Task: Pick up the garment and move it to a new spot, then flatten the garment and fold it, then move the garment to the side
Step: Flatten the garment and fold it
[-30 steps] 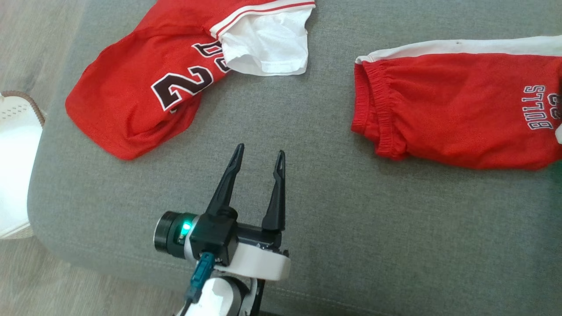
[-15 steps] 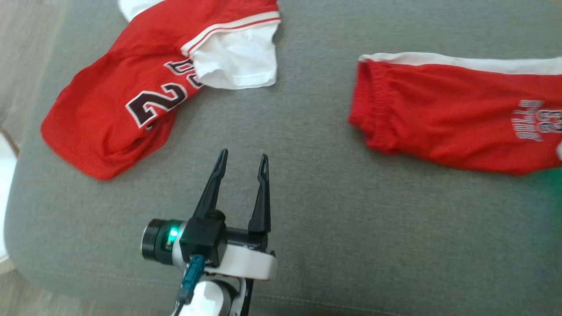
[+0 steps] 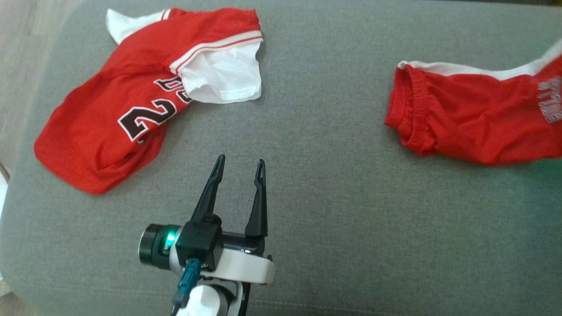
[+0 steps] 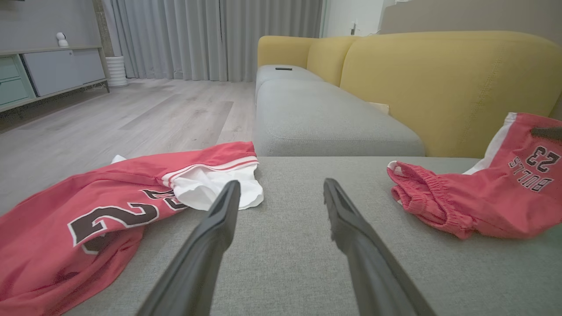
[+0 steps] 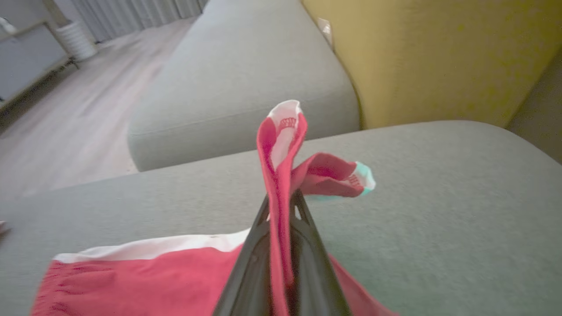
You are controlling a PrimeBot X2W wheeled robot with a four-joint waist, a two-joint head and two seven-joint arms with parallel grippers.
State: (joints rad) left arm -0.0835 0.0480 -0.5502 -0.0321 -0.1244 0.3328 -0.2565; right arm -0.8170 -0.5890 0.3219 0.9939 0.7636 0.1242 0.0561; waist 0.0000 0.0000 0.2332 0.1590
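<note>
**A:** So the right hand (image 5: 281, 205) is pinching a fold of the red Bulls shorts (image 3: 474, 131). Its fingers are pressed together on the cloth and a flap of fabric is sticking up past the tips. The shorts are lying near the right edge of the grey sofa cushion (image 3: 329, 210), toward the back, and the end by the hand is being held up off it. I'm reading this as the pick-up-and-move step. Any tips?

**B:** I'm guessing that pinch is only catching a thin bunch of layers. So I'd be lifting slow and straight up until the waistband end (image 3: 412, 127) is clearing the cushion, otherwise it's dragging and bunching. That mesh is probably slippery too, so no jerking. Then I'd be carrying it toward the bare middle of the cushion, where there's room for flattening.

**A:** And the left hand (image 3: 240, 159)?

**B:** It's hovering near the front edge, fingers spread wide, gripping nothing. I'd be parking it out of the path, and steering clear of the red number jersey (image 3: 109, 127) crumpled by the left edge so the two aren't tangling.
</note>
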